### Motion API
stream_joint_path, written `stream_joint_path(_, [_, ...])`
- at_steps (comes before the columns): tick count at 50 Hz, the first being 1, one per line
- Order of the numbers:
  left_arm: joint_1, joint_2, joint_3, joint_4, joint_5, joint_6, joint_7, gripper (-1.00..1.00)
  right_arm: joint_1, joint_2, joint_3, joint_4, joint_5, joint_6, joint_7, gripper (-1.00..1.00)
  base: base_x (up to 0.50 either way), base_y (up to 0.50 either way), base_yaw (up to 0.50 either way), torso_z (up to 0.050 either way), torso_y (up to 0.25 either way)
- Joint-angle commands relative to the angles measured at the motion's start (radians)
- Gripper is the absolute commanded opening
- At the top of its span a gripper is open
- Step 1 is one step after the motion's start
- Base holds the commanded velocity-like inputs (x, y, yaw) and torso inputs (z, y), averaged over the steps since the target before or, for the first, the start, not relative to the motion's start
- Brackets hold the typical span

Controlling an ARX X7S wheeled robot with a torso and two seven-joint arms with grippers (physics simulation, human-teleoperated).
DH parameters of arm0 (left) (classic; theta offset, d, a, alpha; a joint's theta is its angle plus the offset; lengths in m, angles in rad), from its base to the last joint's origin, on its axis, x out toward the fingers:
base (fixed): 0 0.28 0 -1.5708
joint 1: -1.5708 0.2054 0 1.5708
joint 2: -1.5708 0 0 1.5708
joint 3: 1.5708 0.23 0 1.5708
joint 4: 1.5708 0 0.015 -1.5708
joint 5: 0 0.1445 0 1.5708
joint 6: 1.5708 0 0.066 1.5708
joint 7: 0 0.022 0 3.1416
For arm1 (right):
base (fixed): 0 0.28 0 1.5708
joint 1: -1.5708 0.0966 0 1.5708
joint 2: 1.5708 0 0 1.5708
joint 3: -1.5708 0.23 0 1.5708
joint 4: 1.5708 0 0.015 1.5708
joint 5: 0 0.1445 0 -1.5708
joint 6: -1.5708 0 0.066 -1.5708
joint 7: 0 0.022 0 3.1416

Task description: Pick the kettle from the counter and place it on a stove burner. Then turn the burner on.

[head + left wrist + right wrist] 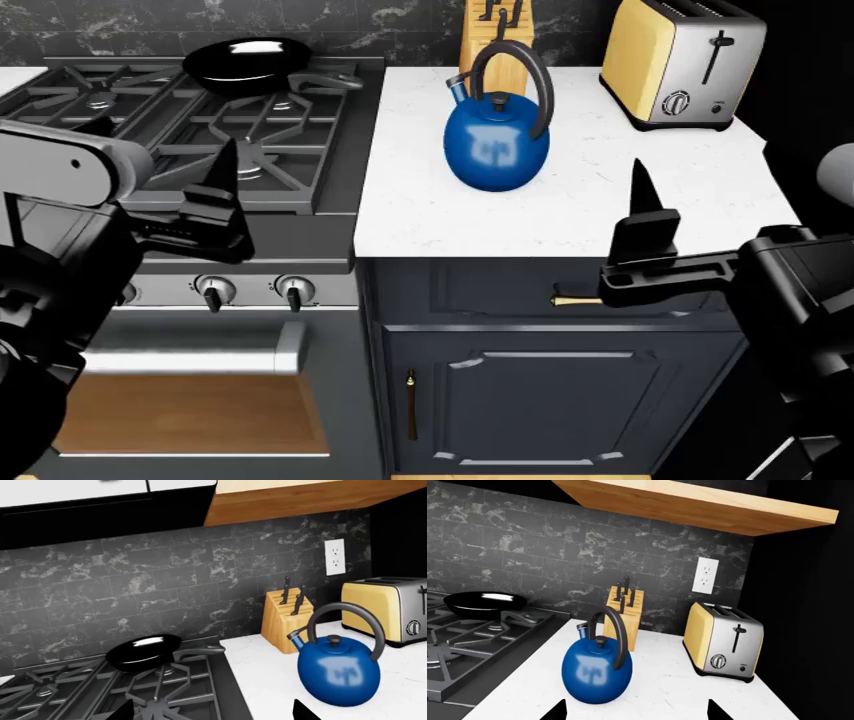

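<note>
**A:** Right gripper [641, 215], jaws spread wide and empty, hangs at the near edge of the white counter [400, 225], above the navy cabinet front [554, 385] with its brass pull [577, 300]. Left gripper [220, 200], jaws also wide with nothing between them, sits over the near edge of the stainless gas stove [254, 262], above 2 front knobs [254, 290].

**B:** And the kettle?

**A:** The blue kettle [497, 145] stands upright on the counter, toward its far left part, near the stove's right edge. Its dark arched handle [514, 75] is raised, its short spout [458, 90] points toward the backsplash. Just behind it is a wooden knife block [481, 35]; a yellow toaster [681, 65] is well apart at the far right.

**B:** Which step is this?

**A:** By the look of it, the approach before the pick. Neither gripper touches the kettle; nothing is lifted.

**B:** What does the next move call for?

**A:** The right wrist view has the kettle [597, 670] almost dead ahead, so I judge the right arm best placed. It would reach forward and left, then close on the arched handle [616, 630] near its crown.

**B:** Then where?

**A:** A black frying pan [247, 60] occupies the far burner. The near right stove burner [274, 125] looks free and closest to the kettle, so a short carry leftward over the grate. A tilt could catch the base on the cast iron.
</note>
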Motion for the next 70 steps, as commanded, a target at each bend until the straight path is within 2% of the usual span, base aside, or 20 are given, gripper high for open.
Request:
stream_joint_path(1, [-0.006,-0.013,0.004,-0.005,-0.013,0.007,-0.011,1.0,0.003,0.012,0.001,0.001,0.002,-0.002,-0.008,1.0,0.0,0.0,0.0,0.0,0.0])
stream_joint_path(26, [-0.018,-0.024,0.04,-0.023,-0.004,0.029,-0.013,1.0,0.017,0.015,-0.027,0.011,-0.024,-0.008,-0.034,1.0,0.03,0.0,0.0,0.0,0.0])
stream_joint_path(70, [-0.05,-0.034,0.074,-0.037,-0.022,0.029,-0.036,1.0,0.007,0.035,-0.046,0.01,-0.057,-0.027,-0.069,1.0,0.17,0.0,0.0,0.0,0.0])
